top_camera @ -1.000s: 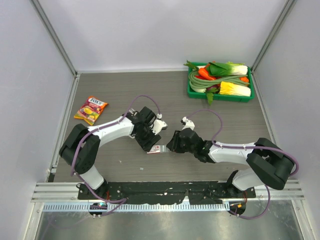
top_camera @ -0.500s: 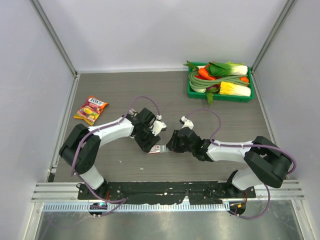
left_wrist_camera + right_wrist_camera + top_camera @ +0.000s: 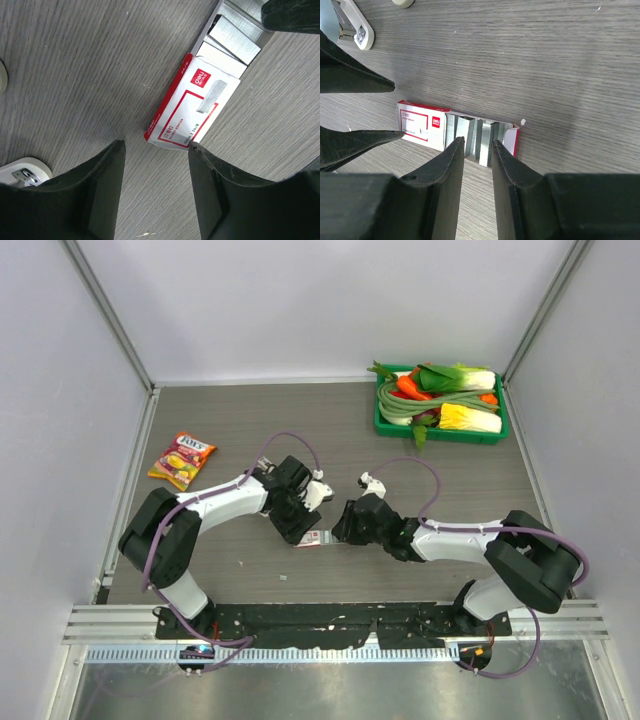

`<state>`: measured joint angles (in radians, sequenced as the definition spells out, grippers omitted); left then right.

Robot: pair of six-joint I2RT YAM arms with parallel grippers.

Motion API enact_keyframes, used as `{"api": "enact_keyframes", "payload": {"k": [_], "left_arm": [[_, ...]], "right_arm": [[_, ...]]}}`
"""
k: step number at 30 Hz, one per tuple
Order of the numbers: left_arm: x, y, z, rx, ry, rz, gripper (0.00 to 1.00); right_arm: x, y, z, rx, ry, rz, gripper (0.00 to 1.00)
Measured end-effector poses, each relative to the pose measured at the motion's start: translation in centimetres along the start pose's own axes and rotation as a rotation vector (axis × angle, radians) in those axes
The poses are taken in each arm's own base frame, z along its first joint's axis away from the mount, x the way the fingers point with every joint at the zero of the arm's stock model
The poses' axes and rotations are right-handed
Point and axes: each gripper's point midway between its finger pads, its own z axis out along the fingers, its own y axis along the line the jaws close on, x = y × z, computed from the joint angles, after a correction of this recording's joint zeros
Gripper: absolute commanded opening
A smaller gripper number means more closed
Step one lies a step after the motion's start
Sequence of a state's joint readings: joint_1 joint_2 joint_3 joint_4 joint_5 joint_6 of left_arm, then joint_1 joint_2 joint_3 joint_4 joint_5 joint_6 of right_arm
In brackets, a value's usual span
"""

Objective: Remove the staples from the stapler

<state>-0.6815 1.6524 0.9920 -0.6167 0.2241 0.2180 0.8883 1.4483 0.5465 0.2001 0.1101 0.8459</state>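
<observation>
Right claw: I am viewing it lowered, jaws drawn to a narrow gap, tips reaching into the open end of the box. The staples are filling that gap. I cannot tell whether the pads are pressing on them or merely straddling them.

Left claw: I am reading it as released, jaws standing apart with nothing between them, tips sitting at the closed end of the box. One tip is lying right at the box's corner, and I cannot confirm contact.

Box: red-and-white printed carton, lying flat on the table between the two claws. Its inner tray is standing partway out toward the right claw, showing rows of silvery strips.

Stapler: I am finding it lying on the table beyond the left claw, just beside that claw's outer finger. It is sitting apart from the box and in neither claw. The white body is showing a bit of dark metal, with pale blue at the frame edge.

Pale round object: lying near the stapler, too cropped to identify.

Green tray: sitting at the far right of the table, holding vegetables, well apart from both arms.

Snack bag: colourful, lying at the table's left side, well apart from the box.
</observation>
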Motion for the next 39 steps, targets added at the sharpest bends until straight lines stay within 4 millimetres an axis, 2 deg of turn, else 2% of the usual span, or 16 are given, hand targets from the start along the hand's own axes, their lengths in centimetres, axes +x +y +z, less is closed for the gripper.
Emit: {"api": "enact_keyframes", "payload": {"k": [39], "left_arm": [[-0.18, 0.09, 0.21, -0.003, -0.012, 0.003, 0.56]], "right_arm": [[0.40, 0.41, -0.06, -0.011, 0.007, -0.015, 0.33]]}}
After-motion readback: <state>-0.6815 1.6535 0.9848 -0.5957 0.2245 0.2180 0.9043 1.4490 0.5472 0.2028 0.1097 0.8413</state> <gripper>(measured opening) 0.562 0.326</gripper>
